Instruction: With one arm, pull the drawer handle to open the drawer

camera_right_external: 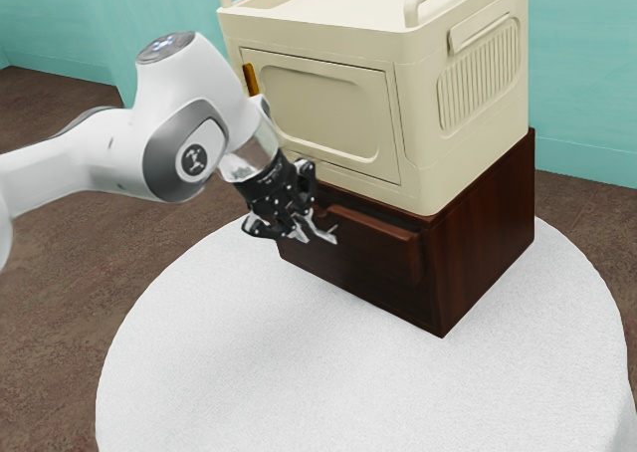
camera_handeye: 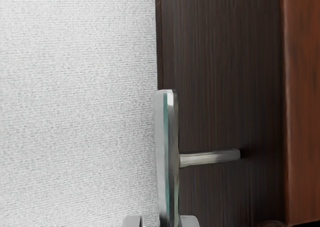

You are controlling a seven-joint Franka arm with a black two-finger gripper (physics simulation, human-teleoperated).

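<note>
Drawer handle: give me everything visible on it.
The drawer handle is a slim, straight bar, silvery and metallic-looking, lying parallel to the lower edge of the dark, wood-look drawer front. One post joins it to that front, holding it clear. The open gripper has a fingertip on each side of the bar: one with a gap, the other too close to judge contact.

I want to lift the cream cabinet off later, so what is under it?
Under the cream cabinet is a dark brown box, which stands on the white table. The cabinet covers nearly all of the box's top, so that surface can't be seen.
</note>
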